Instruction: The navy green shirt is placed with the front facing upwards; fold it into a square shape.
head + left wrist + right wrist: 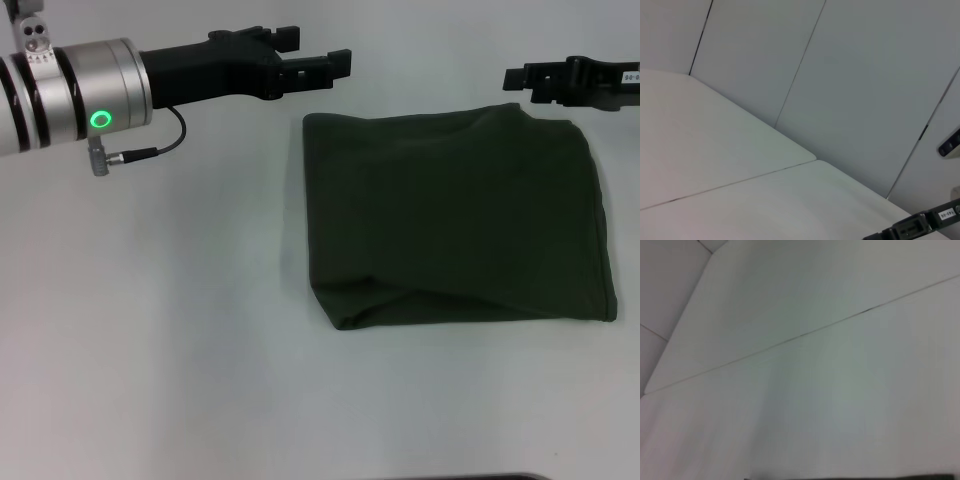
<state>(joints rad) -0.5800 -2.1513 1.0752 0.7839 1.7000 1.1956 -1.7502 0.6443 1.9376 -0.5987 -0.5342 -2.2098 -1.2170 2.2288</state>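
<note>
My left gripper (pixel 318 57) hangs with jaws open and empty, my right gripper (pixel 522 80) with jaws I cannot make out, both just beyond the dark olive-green folded cotton shirt (pixel 455 215) on the white counter (pixel 150 330), and I judge it light, limp and best pinched at an edge corner.

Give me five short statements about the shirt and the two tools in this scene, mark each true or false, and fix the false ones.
1. The shirt lies folded into a rough rectangle on the table. True.
2. The left tool grips a corner of the shirt. False: it hangs beyond the shirt's far left corner, fingers apart, holding nothing.
3. The right tool is at the shirt's far edge, toward its right side. True.
4. The "FREE" lettering shows on top. False: only plain green cloth shows.
5. A sleeve sticks out from the fold. False: none shows.
</note>
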